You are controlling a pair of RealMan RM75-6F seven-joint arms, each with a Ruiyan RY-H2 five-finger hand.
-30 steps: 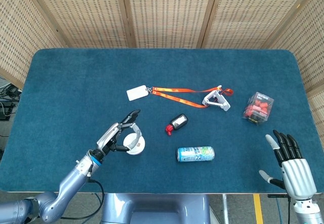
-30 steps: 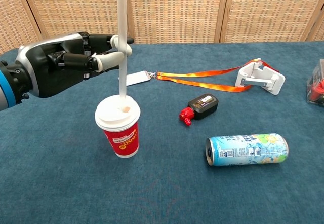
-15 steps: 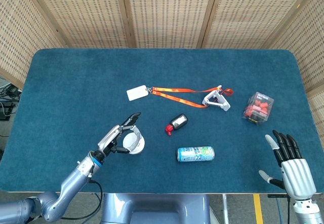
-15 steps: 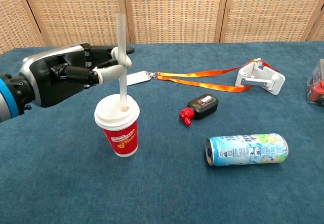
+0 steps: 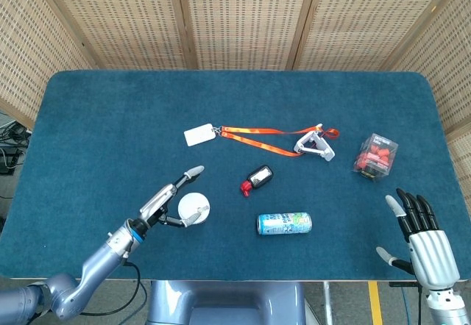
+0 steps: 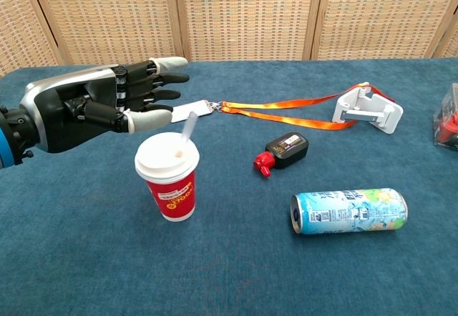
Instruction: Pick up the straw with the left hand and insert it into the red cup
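The left robot hand [image 6: 107,105] has let go of the straw [image 6: 188,126]: its fingers are now spread apart just behind the red cup [image 6: 169,185], holding nothing. The straw has dropped deep through the cup's lid, only a short tilted stub showing. The insertion looks done. The right robot hand [image 5: 423,237] rests open at the bench [image 5: 103,119] edge, well away from the cup

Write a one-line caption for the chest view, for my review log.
Left hand open beside the red cup, straw poking through its lid; can lying on the blue table.
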